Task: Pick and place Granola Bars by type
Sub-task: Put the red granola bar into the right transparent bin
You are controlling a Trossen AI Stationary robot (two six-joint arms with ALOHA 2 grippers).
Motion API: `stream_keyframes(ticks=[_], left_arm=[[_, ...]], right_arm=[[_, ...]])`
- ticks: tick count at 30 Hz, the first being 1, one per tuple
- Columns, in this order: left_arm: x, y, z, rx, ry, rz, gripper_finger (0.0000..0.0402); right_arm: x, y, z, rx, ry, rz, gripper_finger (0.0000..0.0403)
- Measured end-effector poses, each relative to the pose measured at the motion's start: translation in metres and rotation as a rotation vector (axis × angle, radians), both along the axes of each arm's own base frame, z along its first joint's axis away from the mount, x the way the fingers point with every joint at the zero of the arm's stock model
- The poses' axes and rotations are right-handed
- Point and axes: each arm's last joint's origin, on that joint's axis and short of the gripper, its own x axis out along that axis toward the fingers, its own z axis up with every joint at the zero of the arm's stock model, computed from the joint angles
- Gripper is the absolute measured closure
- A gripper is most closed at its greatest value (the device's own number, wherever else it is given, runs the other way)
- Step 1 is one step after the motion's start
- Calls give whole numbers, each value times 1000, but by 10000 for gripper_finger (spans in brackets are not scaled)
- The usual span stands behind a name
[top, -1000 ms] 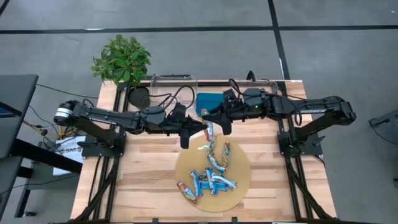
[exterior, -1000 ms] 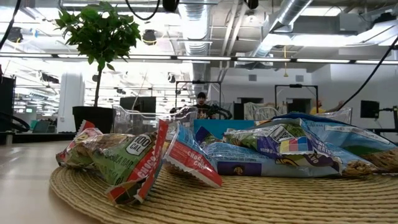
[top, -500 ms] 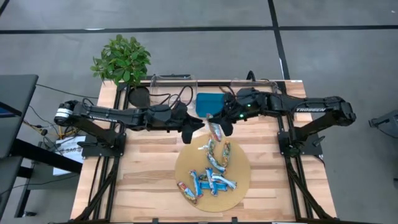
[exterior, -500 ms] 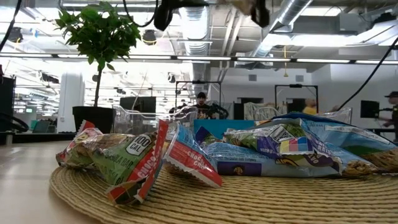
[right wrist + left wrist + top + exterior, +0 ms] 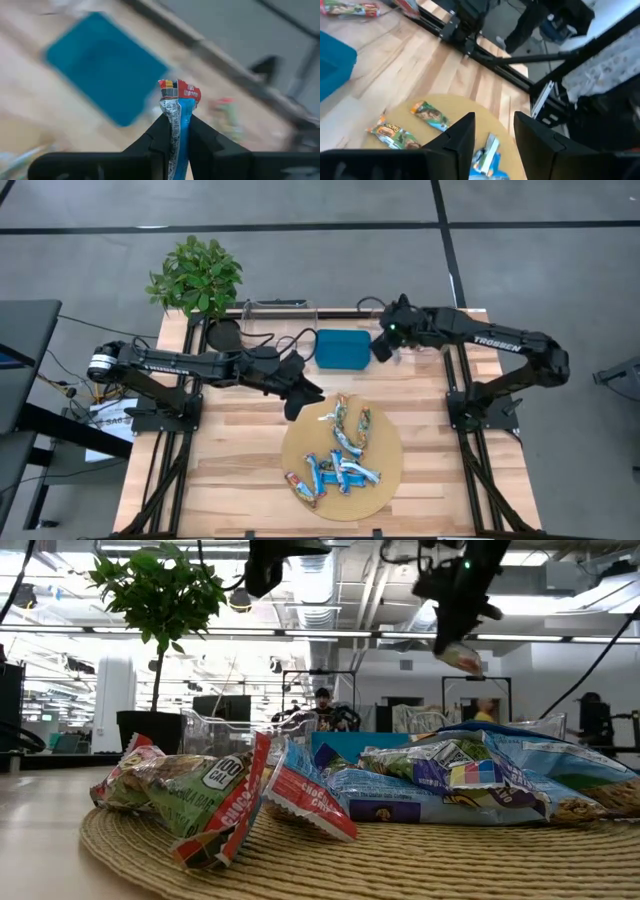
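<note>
Above the far right part of the counter (image 5: 230, 450), just right of the teal tray (image 5: 343, 348), the right claw (image 5: 176, 131) is held clamped on a blue-and-silver granola bar (image 5: 176, 107), which is seen dangling from it in the low view. The remaining granola bars (image 5: 340, 455) lie heaped on the round woven mat (image 5: 385, 480), well apart from that claw and nearer the front. The left claw (image 5: 493, 131) hovers with its fingers narrowly parted and empty, high above the table near the mat's far edge. The carry step appears to be in hand; next, lowering and release at this type's spot are judged to be needed, though that spot cannot be told.
</note>
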Motion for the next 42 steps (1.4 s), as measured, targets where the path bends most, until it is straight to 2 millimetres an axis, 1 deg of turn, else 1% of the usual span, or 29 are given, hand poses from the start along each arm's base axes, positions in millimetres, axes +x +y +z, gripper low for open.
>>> stream_keyframes(ticks=[4, 8, 12, 15, 19, 21, 24, 28, 30, 36, 39, 42], left_arm=[[0, 1, 0, 89, -6, 43, 280], [0, 7, 0, 235, 3, 181, 287], [-1, 12, 1, 361, 16, 322, 294], [-1, 13, 1, 394, 17, 353, 298], [-1, 13, 1, 392, 21, 353, 299], [-2, 13, 1, 392, 24, 353, 299], [-2, 13, 1, 393, 24, 354, 299], [-2, 13, 1, 392, 23, 352, 299], [-1, 13, 1, 389, 23, 345, 299], [-1, 12, 0, 363, 17, 312, 299], [-1, 9, 0, 326, 8, 219, 299], [0, 3, 0, 252, -11, 33, 299]], right_arm=[[-11, -20, 0, -45, 46, -94, 365], [-21, -37, 0, -48, 57, -159, 365], [-29, -49, 0, -55, 62, -211, 365], [-34, -57, 0, -55, 65, -242, 365], [-39, -62, 0, -49, 85, -244, 362], [-40, -63, 0, -42, 91, -225, 351], [-42, -65, 0, -36, 91, -223, 323], [-43, -68, 0, -33, 63, -259, 276], [-42, -68, 0, -21, 49, -241, 256], [-40, -67, 0, 11, 20, -208, 215], [-36, -63, 0, 81, -30, -151, 204], [-29, -57, 0, 175, -98, -46, 199]])
